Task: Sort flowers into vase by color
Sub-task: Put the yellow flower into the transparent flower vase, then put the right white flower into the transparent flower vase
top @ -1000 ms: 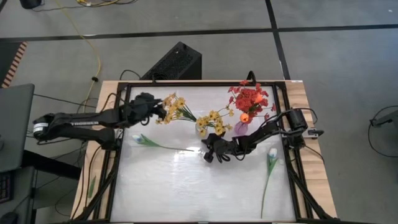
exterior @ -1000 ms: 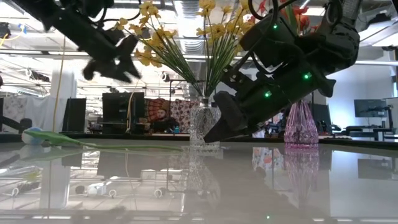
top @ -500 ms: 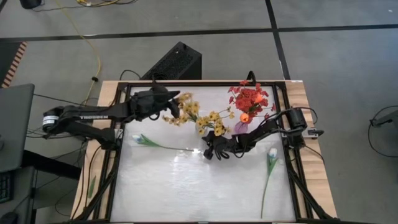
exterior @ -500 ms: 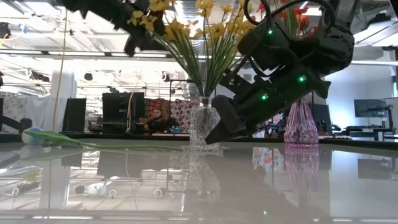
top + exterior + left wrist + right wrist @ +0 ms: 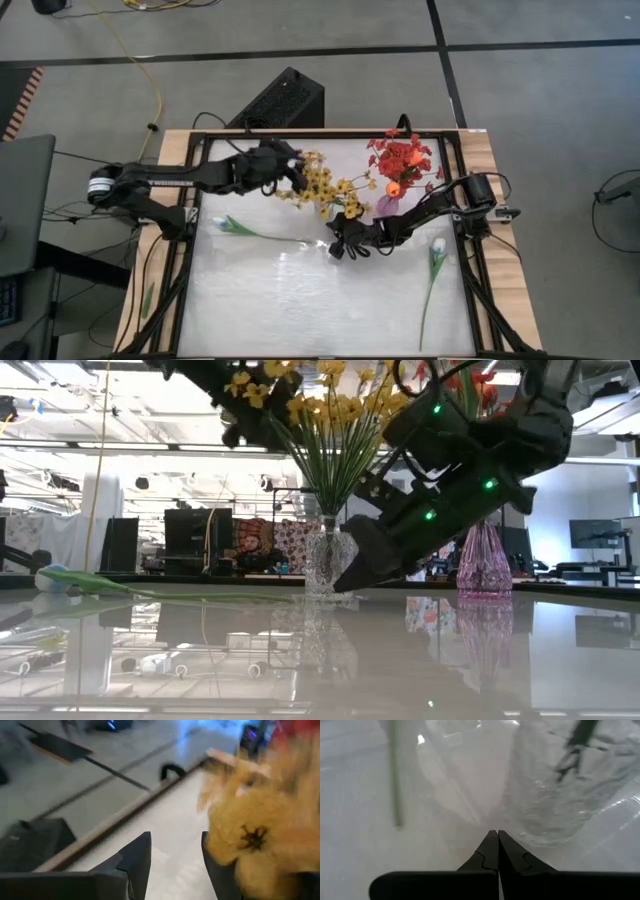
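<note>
A clear glass vase (image 5: 325,558) stands at the table's middle and holds yellow sprays (image 5: 345,195). One yellow spray (image 5: 308,180) leans out toward the table's left. My left gripper (image 5: 290,172) is open and high, right beside that spray's blossoms (image 5: 247,840). My right gripper (image 5: 338,247) is shut, low at the clear vase's near side (image 5: 555,795). A purple vase (image 5: 388,206) holds red sprays (image 5: 402,155) and an orange tulip (image 5: 393,188). Two white tulips (image 5: 224,225) (image 5: 438,246) lie flat on the table. My left gripper meets the leaning yellow spray's blossoms (image 5: 235,850) with the outer side of one finger (image 5: 216,870), coming level from the table's left; nothing sits between its fingers. The spray's stems stay in the clear vase. My right gripper's shut tips (image 5: 493,840) sit at the vase's foot; I cannot tell whether they touch it.
A black frame (image 5: 200,180) runs round the white table top. The near half of the table holds only the right tulip's long stem (image 5: 428,300). A black box (image 5: 280,100) lies on the floor beyond the far edge. A person (image 5: 262,550) sits in the room behind.
My left gripper has moved toward the table's right, along the far side. The leaning yellow spray has swung with it, from far out on the left up toward the other yellow sprays; its stems have stayed in the clear vase.
</note>
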Robot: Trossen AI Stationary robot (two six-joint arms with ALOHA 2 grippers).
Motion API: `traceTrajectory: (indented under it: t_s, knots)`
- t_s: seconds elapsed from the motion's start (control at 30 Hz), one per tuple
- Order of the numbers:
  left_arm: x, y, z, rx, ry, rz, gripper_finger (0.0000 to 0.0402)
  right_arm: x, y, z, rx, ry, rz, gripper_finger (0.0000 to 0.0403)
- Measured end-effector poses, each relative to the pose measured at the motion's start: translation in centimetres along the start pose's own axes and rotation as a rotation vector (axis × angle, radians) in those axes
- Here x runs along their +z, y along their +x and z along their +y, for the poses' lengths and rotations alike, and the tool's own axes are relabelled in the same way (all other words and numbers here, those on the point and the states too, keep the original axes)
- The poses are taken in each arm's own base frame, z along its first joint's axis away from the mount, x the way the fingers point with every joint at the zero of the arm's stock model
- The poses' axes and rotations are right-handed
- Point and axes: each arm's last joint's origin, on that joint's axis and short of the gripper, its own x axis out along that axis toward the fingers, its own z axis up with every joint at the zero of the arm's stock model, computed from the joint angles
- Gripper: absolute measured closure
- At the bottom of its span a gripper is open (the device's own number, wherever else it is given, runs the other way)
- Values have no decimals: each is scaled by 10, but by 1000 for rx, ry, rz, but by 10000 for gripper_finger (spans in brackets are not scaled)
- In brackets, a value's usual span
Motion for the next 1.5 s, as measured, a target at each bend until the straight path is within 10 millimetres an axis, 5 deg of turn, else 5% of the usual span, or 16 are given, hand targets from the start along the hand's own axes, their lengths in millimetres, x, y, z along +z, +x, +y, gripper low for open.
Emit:
traceTrajectory:
  t_s: [0.27,0.47,0.67,0.83,1.13,1.37,1.5]
  knots:
    - [35,-24,7,106,119,126,239,18,-32,8,36,-40,21,380]
    - [55,-50,21,295,245,270,239,28,-75,22,168,-15,96,380]
    - [51,-89,44,514,343,398,239,19,-138,47,391,52,269,380]
    - [35,-116,63,611,251,402,239,5,-191,56,448,206,444,380]
    - [-35,-114,38,221,91,270,239,-34,-251,42,149,543,743,378]
    - [-83,-109,-23,-384,-9,-89,239,-53,-270,28,-107,651,862,373]
    - [-106,-110,-44,-505,50,-248,239,-56,-272,21,-197,627,928,367]
